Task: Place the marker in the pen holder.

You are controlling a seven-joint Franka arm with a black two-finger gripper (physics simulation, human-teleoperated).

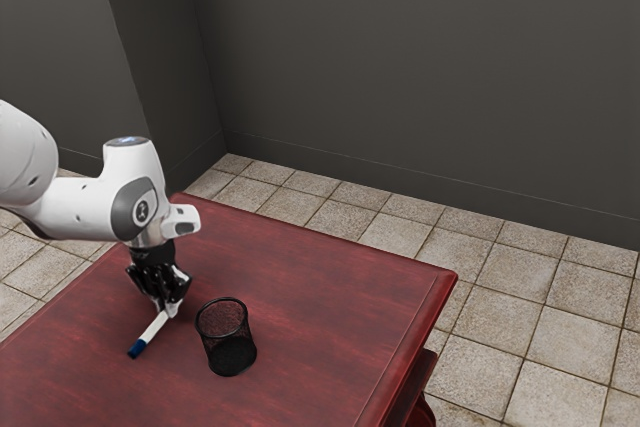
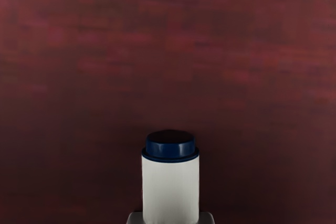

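The gripper (image 1: 169, 307) has the marker (image 1: 154, 327) pinched near its tail end, a finger (image 2: 134, 219) against either side, low over the table (image 1: 310, 292). In the exterior view the blue cap (image 1: 136, 350) points between seven and eight o'clock from the grip, and the holder (image 1: 229, 340) stands upright at four o'clock, near but apart. With so much barrel beyond the grip, the marker could pivot if the cap drags on the wood; I can't tell whether it touches. Swung across too low, it could knock the light-looking holder over. Left this slanted, it would likely catch the rim (image 1: 222, 299) instead of dropping in.
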